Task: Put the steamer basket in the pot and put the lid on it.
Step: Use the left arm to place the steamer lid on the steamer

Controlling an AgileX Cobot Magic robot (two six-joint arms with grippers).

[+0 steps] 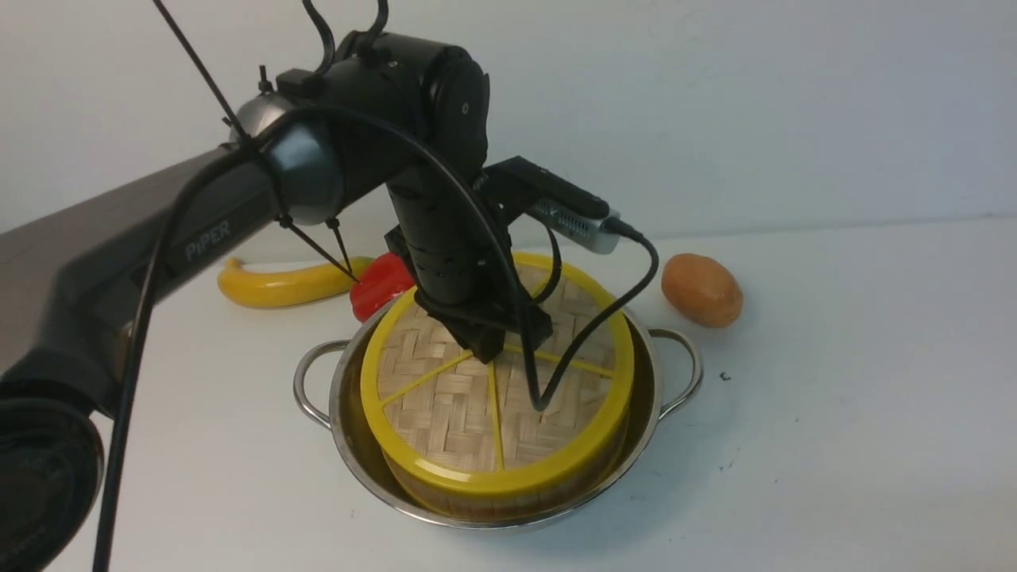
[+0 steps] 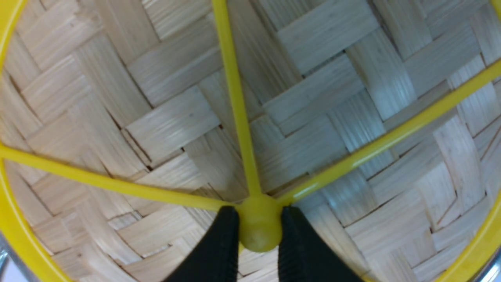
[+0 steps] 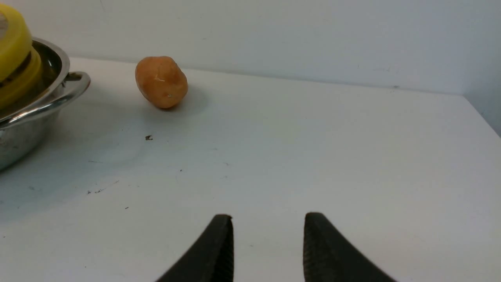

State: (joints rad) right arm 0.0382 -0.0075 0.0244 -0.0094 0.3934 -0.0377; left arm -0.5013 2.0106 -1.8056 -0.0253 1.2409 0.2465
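Observation:
The shiny steel pot (image 1: 647, 373) stands mid-table with the steamer basket inside it; the basket's bamboo side wall (image 1: 493, 504) and yellow rim show under the lid. The lid (image 1: 453, 405), woven with a yellow rim and spokes, covers the basket. My left gripper (image 1: 489, 345) comes straight down onto the lid's centre. In the left wrist view the left gripper (image 2: 259, 213) is shut on the lid's yellow hub (image 2: 259, 233). The right wrist view shows a thin dark gap between the lid's rim (image 3: 13, 43) and the basket's rim (image 3: 23, 78). My right gripper (image 3: 268, 219) is open over bare table, right of the pot (image 3: 47, 105).
A banana (image 1: 278, 286) and a red pepper (image 1: 381, 286) lie behind the pot on the left. A brown potato (image 1: 701, 290) lies behind it on the right, also in the right wrist view as the potato (image 3: 161, 81). A wall closes the table's far side.

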